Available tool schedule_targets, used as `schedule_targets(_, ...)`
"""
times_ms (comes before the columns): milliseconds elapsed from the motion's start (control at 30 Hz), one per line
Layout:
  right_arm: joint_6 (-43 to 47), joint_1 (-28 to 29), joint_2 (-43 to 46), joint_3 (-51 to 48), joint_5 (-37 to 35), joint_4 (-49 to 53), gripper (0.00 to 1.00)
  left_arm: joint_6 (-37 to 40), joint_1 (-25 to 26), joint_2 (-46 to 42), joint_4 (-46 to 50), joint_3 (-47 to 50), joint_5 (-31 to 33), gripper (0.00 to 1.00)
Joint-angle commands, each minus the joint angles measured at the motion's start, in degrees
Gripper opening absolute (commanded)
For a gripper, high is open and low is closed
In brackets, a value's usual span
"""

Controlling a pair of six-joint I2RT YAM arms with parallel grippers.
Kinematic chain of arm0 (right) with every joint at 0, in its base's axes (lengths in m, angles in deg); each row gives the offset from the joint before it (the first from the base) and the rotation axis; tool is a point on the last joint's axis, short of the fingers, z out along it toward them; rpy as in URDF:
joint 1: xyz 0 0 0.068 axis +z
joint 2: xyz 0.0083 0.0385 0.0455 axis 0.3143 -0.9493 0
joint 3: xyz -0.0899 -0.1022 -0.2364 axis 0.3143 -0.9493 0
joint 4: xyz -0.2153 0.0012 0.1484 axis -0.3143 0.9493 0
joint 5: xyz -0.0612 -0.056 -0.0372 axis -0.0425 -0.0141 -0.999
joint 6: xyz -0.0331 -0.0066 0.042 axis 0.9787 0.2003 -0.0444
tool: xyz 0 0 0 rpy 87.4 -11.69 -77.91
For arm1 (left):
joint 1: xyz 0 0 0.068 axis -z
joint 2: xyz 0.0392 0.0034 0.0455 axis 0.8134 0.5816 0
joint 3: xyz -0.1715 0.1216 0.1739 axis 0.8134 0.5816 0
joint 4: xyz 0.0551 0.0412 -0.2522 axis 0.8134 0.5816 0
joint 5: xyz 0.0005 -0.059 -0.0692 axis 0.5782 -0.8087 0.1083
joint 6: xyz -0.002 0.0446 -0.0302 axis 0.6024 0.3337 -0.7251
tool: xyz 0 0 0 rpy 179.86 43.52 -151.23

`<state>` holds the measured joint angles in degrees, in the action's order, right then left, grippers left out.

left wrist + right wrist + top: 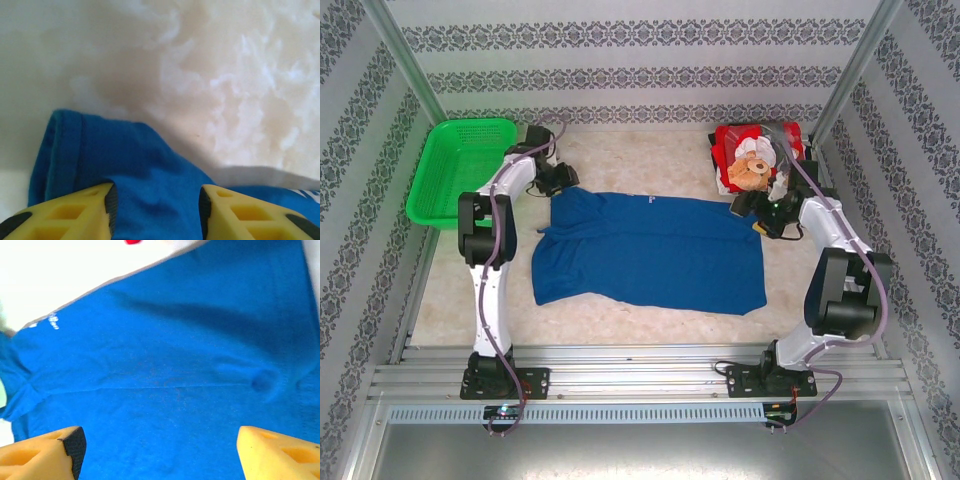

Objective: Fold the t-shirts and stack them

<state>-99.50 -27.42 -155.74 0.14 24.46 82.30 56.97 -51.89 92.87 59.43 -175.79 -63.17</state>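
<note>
The royal blue t-shirt [650,250] lies spread flat in the middle of the table, plain side up. At its far left corner sits my left gripper [560,180]. In the left wrist view the left gripper [156,197] stands open, with a fold of the blue t-shirt [125,155] by the sleeve hem between the yellow fingers [75,215]. My right gripper [752,205] hovers at the shirt's far right corner. Seen from the wrist, the right gripper [160,440] is wide open above the blue t-shirt [165,340]. The red teddy-bear t-shirt [750,160] lies folded at the back right.
A green plastic basket [460,170] stands at the back left, beside the left arm. Metal frame posts [850,70] rise at both back corners. Bare pale tabletop [650,150] lies behind the blue shirt and in front of it.
</note>
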Motion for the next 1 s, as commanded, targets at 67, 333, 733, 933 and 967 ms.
schedule_targets(67,-1.3,1.15,3.74,-0.39,2.38,-1.48,0.8,3.7,1.32,5.6,10.21,-8.32,5.36,0.32)
schedule_targets(333,-2.91,2.35,6.72,0.47,3.11,-1.5,0.81,2.45,1.24,11.31,10.96,-14.35,8.48,0.13)
schedule_targets(733,-3.38,4.77,11.12,-1.42,2.31,-1.29,0.82,-5.74,-0.79,15.16,5.29,-26.0,5.76,0.26)
schedule_targets(933,-2.73,4.9,13.17,-2.92,2.91,-1.11,0.83,-6.05,-0.74,-1.19,0.6,-15.7,4.2,0.57)
schedule_targets(967,-2.57,4.87,13.41,-3.19,2.91,-1.06,0.83,-6.14,-0.7,-4.78,0.22,-13.1,3.58,0.57)
